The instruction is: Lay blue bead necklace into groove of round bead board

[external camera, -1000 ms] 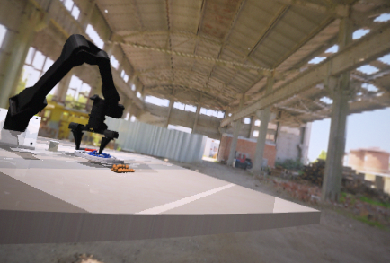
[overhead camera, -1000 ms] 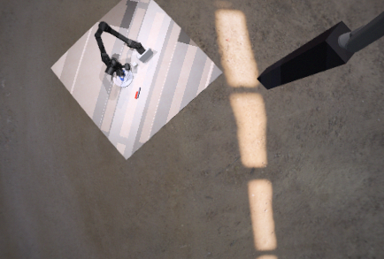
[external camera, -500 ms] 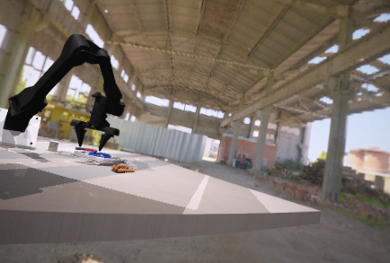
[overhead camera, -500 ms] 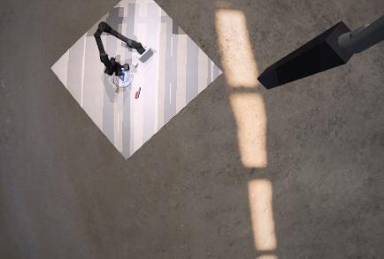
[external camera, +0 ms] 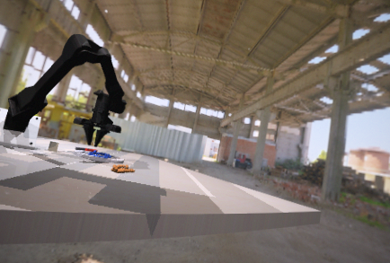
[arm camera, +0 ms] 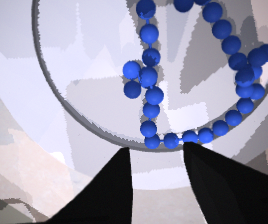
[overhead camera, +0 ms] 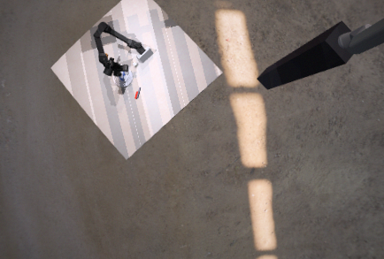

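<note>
Two views put us at the left with the black arm [overhead camera: 99,37] [external camera: 45,78], arched high over the patterned tabletop [overhead camera: 155,99] [external camera: 202,204]. Next along in the exterior view we had a small block [overhead camera: 134,64] [external camera: 53,145], then the red object [overhead camera: 137,94] [external camera: 85,149]. And there was the gripper [overhead camera: 119,70] [external camera: 93,144] [arm camera: 156,153], pointing down, its fingers partly apart with nothing between them!

In close, from the wrist, the round bead board [overhead camera: 128,85] [external camera: 112,161] [arm camera: 86,98] gave us bare room inside its left edge. The left-hand fingertip in that view sat near the dark circular line. Then came the blue bead necklace [overhead camera: 123,77] [external camera: 100,154] [arm camera: 149,34]: one strand cut straight across the interior, with two beads bunched beside it, and the lower run curved along the line towards the right. The other fingertip overlapped that run in view; contact, we couldn't tell. Farther right, beads bunched up near the edge. Back outside, orange beads [overhead camera: 106,55] [external camera: 122,168] lay in front of the board, well apart from the tabletop's right-hand corner.
</note>
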Available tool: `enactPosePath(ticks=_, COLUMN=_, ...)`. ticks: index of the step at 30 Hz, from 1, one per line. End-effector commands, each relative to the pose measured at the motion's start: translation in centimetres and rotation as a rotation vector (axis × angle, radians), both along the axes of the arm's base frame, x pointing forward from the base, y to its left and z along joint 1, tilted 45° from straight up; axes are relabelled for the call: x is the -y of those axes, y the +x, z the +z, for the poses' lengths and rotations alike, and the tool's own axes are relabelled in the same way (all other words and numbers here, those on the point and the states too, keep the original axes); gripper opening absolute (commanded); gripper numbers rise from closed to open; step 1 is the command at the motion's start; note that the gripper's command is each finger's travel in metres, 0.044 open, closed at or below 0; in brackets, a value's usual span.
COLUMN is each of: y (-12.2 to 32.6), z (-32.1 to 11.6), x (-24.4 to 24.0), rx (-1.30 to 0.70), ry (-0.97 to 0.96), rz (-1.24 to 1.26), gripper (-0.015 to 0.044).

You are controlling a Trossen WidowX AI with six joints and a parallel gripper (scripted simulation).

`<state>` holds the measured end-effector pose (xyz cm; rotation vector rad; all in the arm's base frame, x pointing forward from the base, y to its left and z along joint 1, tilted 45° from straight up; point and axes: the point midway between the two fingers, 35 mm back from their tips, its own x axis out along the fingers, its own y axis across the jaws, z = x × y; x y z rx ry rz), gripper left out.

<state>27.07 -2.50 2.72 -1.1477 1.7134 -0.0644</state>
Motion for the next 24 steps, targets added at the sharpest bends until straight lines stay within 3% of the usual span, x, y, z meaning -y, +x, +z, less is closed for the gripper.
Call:
enactPosePath(ticks=1, y=0.0, z=-0.3, x=0.2, rx=-0.001, ry=0.0, rz=0.004, gripper=0.012)
enactPosePath(ticks=21, y=-0.1, z=-2.3, x=2.2, rx=-0.003, ry=-0.002, rz=-0.001, gripper=0.012)
enactPosePath(ticks=24, y=-0.1, z=-2.1, x=2.1, rx=0.001, ry=0.002, rz=-0.007, gripper=0.0041)
